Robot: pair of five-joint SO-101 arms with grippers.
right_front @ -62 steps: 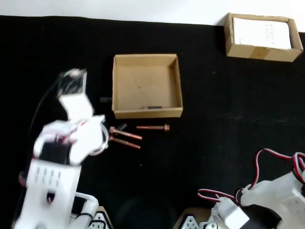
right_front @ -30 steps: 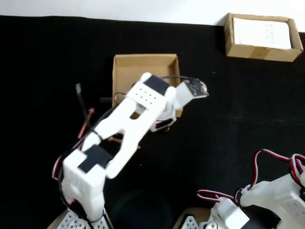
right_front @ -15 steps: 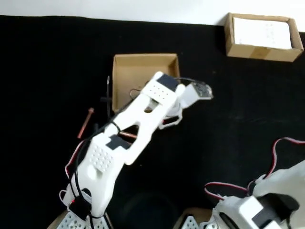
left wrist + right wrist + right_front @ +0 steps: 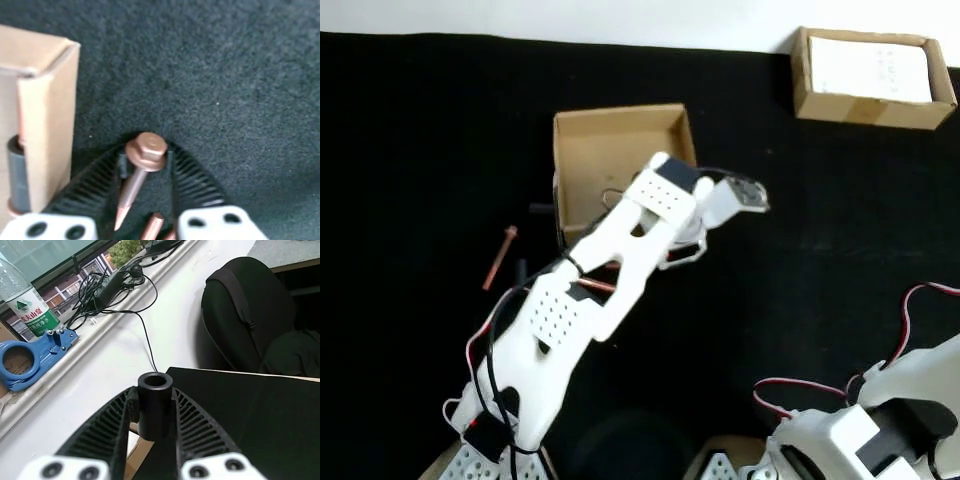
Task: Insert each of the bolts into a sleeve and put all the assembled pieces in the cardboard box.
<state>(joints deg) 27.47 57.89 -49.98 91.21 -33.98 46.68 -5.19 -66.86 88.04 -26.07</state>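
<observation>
My left gripper (image 4: 145, 155) lies low over the black mat, shut on a copper bolt (image 4: 146, 149) just behind its hex head, with the shaft pointing back toward the wrist. Beside it stands the cardboard box (image 4: 47, 120); an assembled bolt and sleeve (image 4: 17, 175) lies inside along its wall. From above, the left arm (image 4: 620, 250) stretches to the box (image 4: 620, 155) and covers its front right corner. One loose bolt (image 4: 498, 258) lies left of the arm, another (image 4: 595, 285) peeks from under it. My right gripper (image 4: 155, 400) is raised, shut on a black sleeve (image 4: 155, 412).
A second cardboard box (image 4: 872, 75) holding white paper sits at the far right corner. A small black sleeve (image 4: 540, 209) lies against the task box's left side. The right arm (image 4: 880, 430) with its red cables is at the near right edge.
The left arm swung from the left side across to the box's front right corner and closed around the bolt there. One bolt got knocked leftward, the box shifted slightly, and the right arm moved.
</observation>
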